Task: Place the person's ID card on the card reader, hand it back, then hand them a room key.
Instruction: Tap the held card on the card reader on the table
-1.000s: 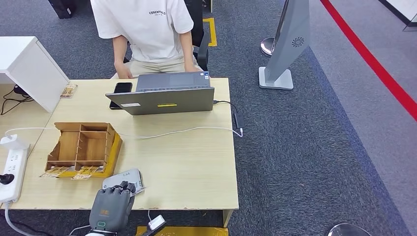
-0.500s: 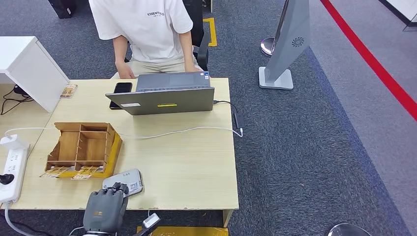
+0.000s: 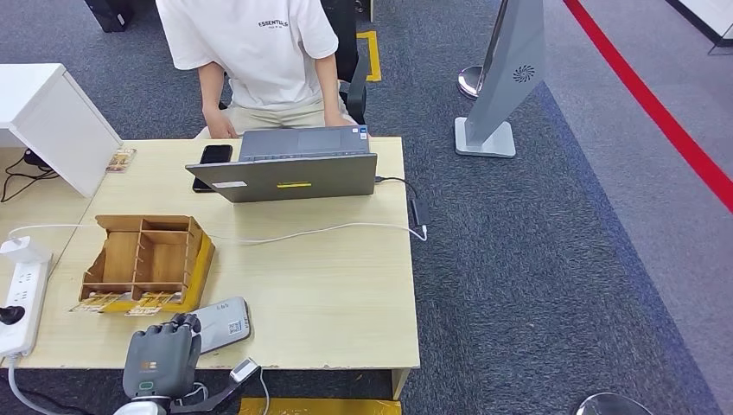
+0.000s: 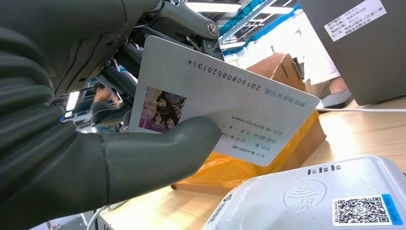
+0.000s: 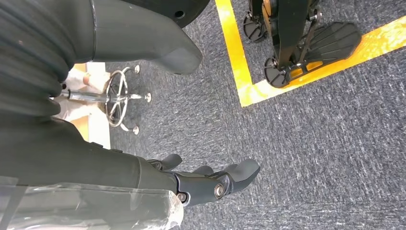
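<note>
From the head view, a wooden organiser (image 3: 143, 255) with open compartments sits on the left part of the table (image 3: 328, 285), its compartments looking bare, with small cards lying at its near edge. Just beside it, toward the near edge, lies the grey card reader (image 3: 223, 317). The left hand (image 3: 157, 359) hovers at the table's near edge, touching or just short of the reader. Farther back stand a laptop (image 3: 290, 173) and a phone (image 3: 215, 154), with a person (image 3: 255, 52) seated behind; a white cable (image 3: 320, 230) crosses the table.

In the left wrist view, the left hand pinches the ID card (image 4: 225, 103) between thumb and fingers, above the reader.

In the right wrist view, the right hand (image 5: 206, 179) hangs over carpet, fingers loosely apart, holding nothing
</note>
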You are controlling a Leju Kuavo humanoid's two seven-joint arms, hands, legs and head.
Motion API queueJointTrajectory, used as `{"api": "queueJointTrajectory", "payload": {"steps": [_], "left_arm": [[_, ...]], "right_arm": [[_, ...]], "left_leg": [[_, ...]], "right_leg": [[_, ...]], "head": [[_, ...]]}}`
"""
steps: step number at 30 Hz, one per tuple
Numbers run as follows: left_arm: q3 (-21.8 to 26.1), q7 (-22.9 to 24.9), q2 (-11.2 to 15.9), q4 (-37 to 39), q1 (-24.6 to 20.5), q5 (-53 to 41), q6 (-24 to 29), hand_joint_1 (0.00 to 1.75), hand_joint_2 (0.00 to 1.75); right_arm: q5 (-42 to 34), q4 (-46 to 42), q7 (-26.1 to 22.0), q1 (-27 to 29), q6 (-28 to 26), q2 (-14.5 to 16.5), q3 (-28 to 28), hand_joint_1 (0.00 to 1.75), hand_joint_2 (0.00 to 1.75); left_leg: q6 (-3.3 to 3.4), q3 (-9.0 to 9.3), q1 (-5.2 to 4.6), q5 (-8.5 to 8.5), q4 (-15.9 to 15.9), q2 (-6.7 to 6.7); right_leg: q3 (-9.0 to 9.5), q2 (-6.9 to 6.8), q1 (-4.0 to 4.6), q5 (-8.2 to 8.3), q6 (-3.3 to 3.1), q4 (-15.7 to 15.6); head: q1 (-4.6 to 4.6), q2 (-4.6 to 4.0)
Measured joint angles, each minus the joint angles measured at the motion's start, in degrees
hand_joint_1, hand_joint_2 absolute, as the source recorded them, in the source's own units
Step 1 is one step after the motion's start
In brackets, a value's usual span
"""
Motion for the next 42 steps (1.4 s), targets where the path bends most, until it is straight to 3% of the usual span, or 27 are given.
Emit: {"api": "queueJointTrajectory", "payload": {"steps": [32, 37, 42], "left_arm": [[0.7, -3.2, -3.3, 10.9, -4.9, 0.0, -3.6, 1.75, 1.75], [0.7, -5.7, -3.5, 11.1, -5.1, 0.0, 0.2, 1.75, 1.75], [0.7, -7.0, -2.5, 6.2, -6.0, 0.0, 8.6, 1.75, 1.75]], "right_arm": [[1.9, 0.0, 0.6, 0.0, 0.9, 0.0, 0.0, 0.00, 1.75], [2.1, 0.0, 0.8, 0.0, 0.9, 0.0, 0.0, 0.00, 1.75], [2.7, 0.0, 0.2, 0.0, 1.0, 0.0, -0.5, 0.00, 1.75]], "left_leg": [[0.02, 0.06, 0.00, 0.02, 0.0, -0.01], [-0.01, 0.08, 0.00, 0.06, 0.0, -0.01], [-0.01, 0.08, 0.01, 0.08, 0.0, -0.02]], "right_leg": [[0.08, -0.01, 0.00, 0.01, -0.01, 0.0], [0.08, -0.02, 0.01, 0.04, -0.04, 0.0], [0.07, -0.03, 0.02, 0.05, -0.06, 0.0]], "head": [[-0.01, 0.00], [-0.02, 0.00], [0.00, 0.00]]}}
